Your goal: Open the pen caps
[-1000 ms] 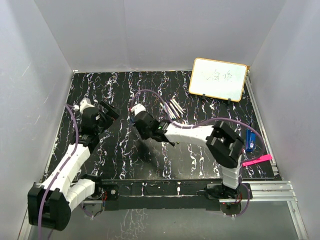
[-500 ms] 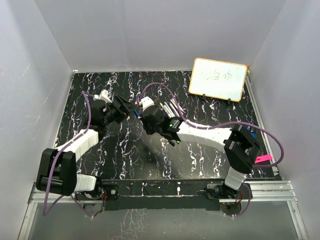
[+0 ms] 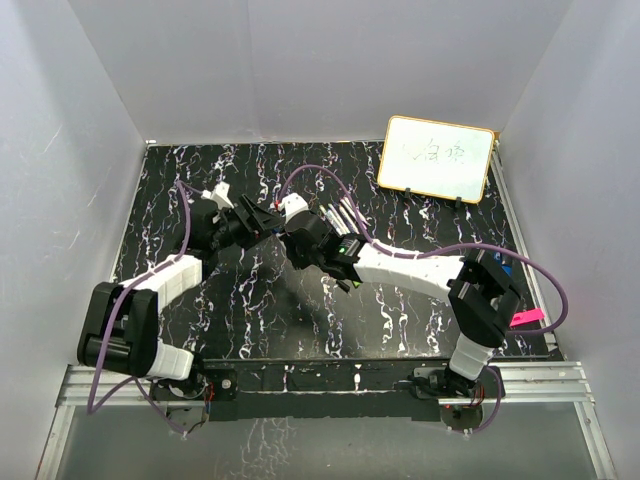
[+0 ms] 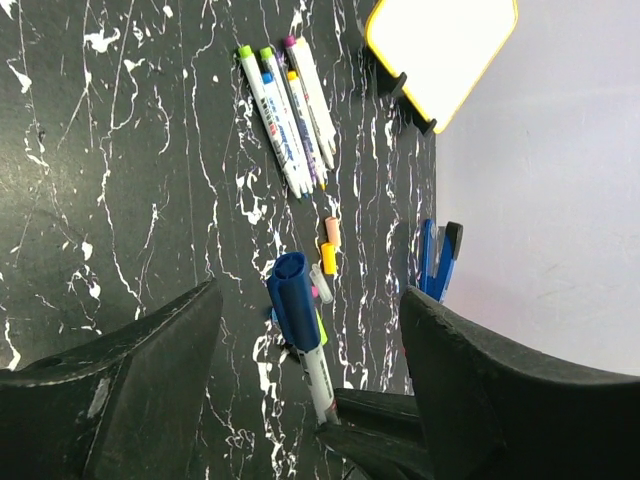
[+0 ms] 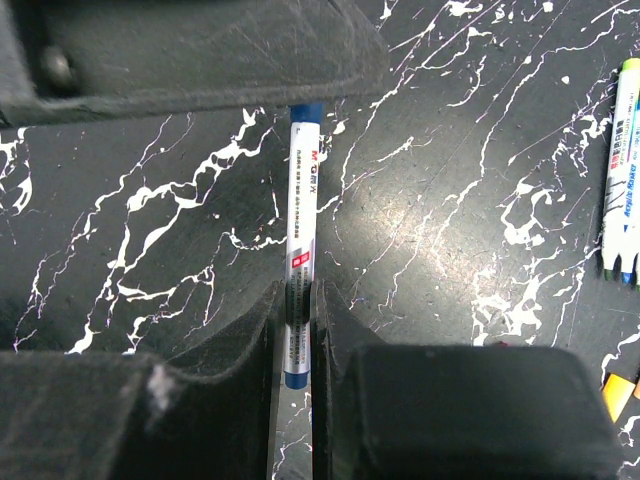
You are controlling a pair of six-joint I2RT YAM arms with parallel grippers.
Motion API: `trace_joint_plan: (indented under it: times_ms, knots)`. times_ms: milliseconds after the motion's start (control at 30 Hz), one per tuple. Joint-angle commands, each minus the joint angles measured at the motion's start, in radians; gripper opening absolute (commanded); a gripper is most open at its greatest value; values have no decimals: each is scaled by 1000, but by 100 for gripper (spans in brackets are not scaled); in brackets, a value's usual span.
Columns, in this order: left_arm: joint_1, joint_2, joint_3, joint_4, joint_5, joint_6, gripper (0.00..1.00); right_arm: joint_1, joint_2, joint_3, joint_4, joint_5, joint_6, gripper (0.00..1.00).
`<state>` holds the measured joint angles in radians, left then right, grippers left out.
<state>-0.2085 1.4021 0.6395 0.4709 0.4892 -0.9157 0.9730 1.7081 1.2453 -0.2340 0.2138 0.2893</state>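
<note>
My right gripper (image 5: pixel 297 320) is clamped on the white barrel of a pen (image 5: pixel 300 200). My left gripper (image 4: pixel 310 300) is agape, with the blue cap (image 4: pixel 293 305) between its fingers, not touching. Best: centre on the cap, close squarely, pull straight along the barrel. Other pens (image 4: pixel 288 110) and loose caps (image 4: pixel 327 250) lie beyond the left fingertips on the black marbled table (image 4: pixel 130 180). The whiteboard (image 4: pixel 440 40) is farther off, with white walls (image 3: pixel 300 70) around.

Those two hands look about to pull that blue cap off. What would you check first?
1. The right hand is shut on the pen: ok.
2. The blue cap sits between the fingers of the left hand: ok.
3. The left hand is closed on the cap: not ok, gaps both sides.
4. Cap on the pen: ok.
5. The other pens lie clear: ok.
6. Grip firm enough: cannot tell.
</note>
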Motion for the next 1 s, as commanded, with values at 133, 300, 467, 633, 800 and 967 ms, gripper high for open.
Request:
trace_joint_plan:
  times_ms: [133, 300, 467, 633, 800, 967]
  knots:
    - [-22, 29, 37, 29, 43, 8, 62, -6, -50, 20, 56, -13, -15, 3]
    - [-26, 34, 29, 50, 29, -6, 50, -7, -54, 20, 59, -25, -18, 3]
    - [-27, 40, 30, 56, 28, -10, 30, -8, -59, 14, 59, -31, -20, 3]
    - [-28, 46, 25, 65, 31, -17, 18, -8, -64, 11, 59, -35, -20, 3]
    - [-28, 49, 29, 61, 31, -17, 0, -11, -65, 11, 59, -33, -18, 7]
    - [-30, 48, 29, 52, 29, -17, 0, -13, -53, 16, 52, -27, -19, 47]
